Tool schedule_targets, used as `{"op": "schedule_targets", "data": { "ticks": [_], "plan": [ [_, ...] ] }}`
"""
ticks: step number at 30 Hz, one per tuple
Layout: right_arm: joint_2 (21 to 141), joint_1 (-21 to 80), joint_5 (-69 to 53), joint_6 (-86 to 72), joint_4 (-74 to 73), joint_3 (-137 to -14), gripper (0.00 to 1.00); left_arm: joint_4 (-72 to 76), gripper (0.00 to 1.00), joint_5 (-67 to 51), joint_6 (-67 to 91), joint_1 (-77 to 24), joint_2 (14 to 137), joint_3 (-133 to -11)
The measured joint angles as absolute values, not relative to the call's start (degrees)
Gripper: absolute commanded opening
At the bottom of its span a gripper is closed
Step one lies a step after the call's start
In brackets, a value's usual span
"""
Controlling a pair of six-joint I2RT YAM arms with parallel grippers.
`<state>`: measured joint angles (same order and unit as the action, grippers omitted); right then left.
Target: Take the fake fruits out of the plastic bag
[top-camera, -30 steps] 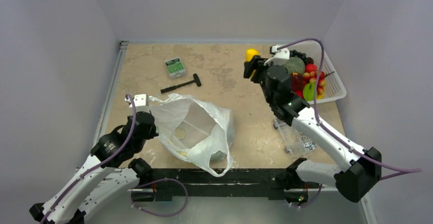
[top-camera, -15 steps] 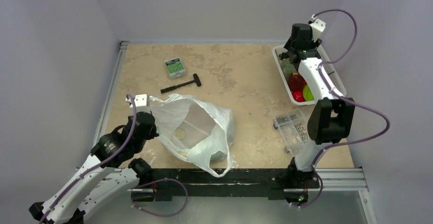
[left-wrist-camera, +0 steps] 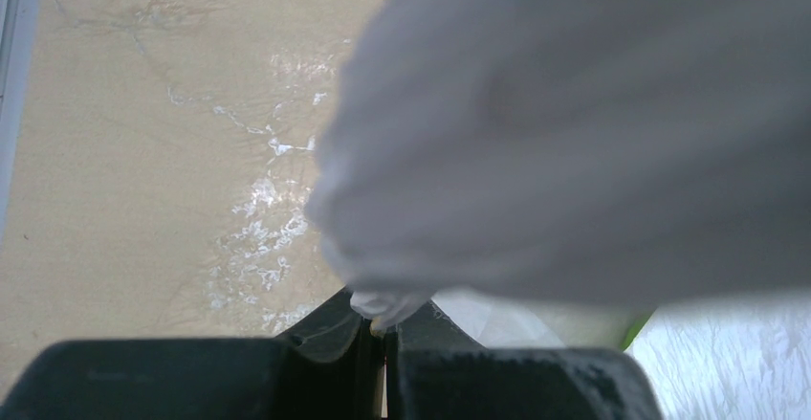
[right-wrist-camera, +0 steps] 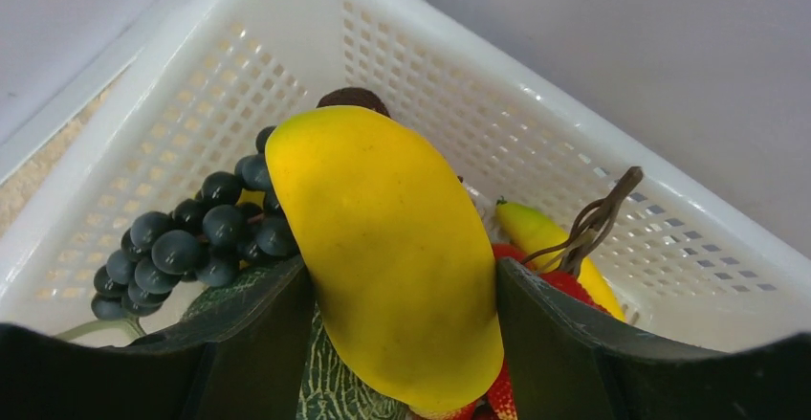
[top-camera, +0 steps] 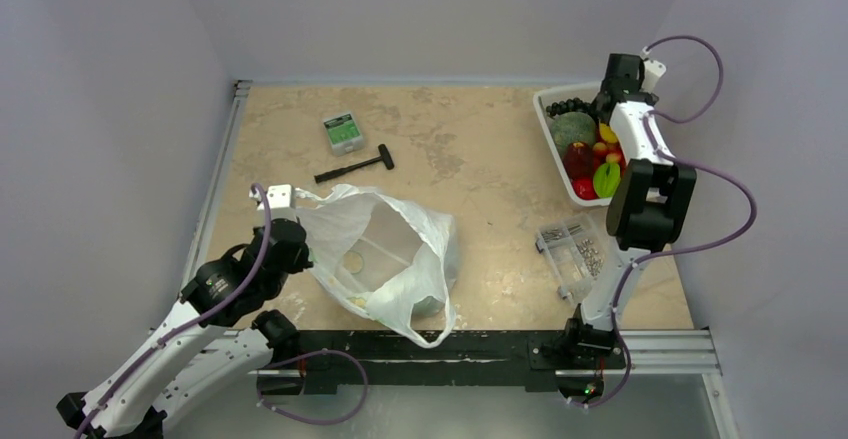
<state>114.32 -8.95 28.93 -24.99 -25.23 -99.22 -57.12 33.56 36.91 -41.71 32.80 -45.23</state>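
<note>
Over the basket point(right-wrist-camera: 612, 166), right end effector point(right-wrist-camera: 404, 339) grips mango point(right-wrist-camera: 383, 238).

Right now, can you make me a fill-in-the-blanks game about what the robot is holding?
1. The right claw grips a smooth fake mango coloured ____.
2. The left claw pinches a thin crinkly plastic bag coloured ____.
3. The white slotted plastic basket holds a bunch of small dark round ____.
Missing words: yellow; white; grapes.
</note>
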Motion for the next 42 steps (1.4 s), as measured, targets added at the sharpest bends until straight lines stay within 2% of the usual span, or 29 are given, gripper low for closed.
{"op": "schedule_targets", "data": {
  "ticks": [1, 2, 8, 19, 22, 25, 27, 30, 35, 42],
  "plan": [
    [114.59, -8.93, 28.56, -24.73, -25.41, -99.22, 0.77, -57.12, 0.0, 33.56, 36.91, -41.71, 32.84, -45.23],
    [114.8, -8.82, 28.08, -24.43, -25.5, -99.22, 0.81, -57.12, 0.0, 33.56, 36.91, -41.71, 32.84, -45.23],
    [114.8, -8.36, 25.19, -23.05, -25.69, -99.2, 0.94, -57.12, 0.0, 33.56, 36.91, -41.71, 33.01, -45.23],
    [102.69, -6.11, 21.89, -23.2, -22.72, -90.11, 0.95, -57.12, 0.0, 33.54, 36.91, -41.71, 33.3, -45.23],
    [98.1, -0.32, 22.11, -22.61, -20.97, -87.15, 0.95, -57.12, 0.0, 33.54, 36.91, -41.71, 33.3, -45.23],
    [93.82, 9.89, 21.76, -21.1, -18.48, -83.55, 0.95, -57.12, 0.0, 33.52, 36.91, -41.71, 33.26, -45.23],
    [91.2, 16.75, 20.38, -20.21, -17.15, -80.47, 0.92, -57.1, 0.0, 33.5, 36.88, -41.71, 33.12, -45.23],
    [87.2, 24.01, 14.26, -18.44, -16.69, -75.66, 0.81, -57.1, 0.0, 33.47, 36.88, -41.71, 32.99, -45.23],
    [78.39, 34.41, 3.2, -10.79, -16.49, -68.18, 0.74, -57.08, 0.0, 33.12, 36.86, -41.71, 33.12, -45.23],
    [69.82, 50.63, -10.61, -0.8, -18.2, -65.49, 0.52, -57.06, 0.0, 32.77, 36.86, -41.71, 33.8, -45.23]
  ]
}}
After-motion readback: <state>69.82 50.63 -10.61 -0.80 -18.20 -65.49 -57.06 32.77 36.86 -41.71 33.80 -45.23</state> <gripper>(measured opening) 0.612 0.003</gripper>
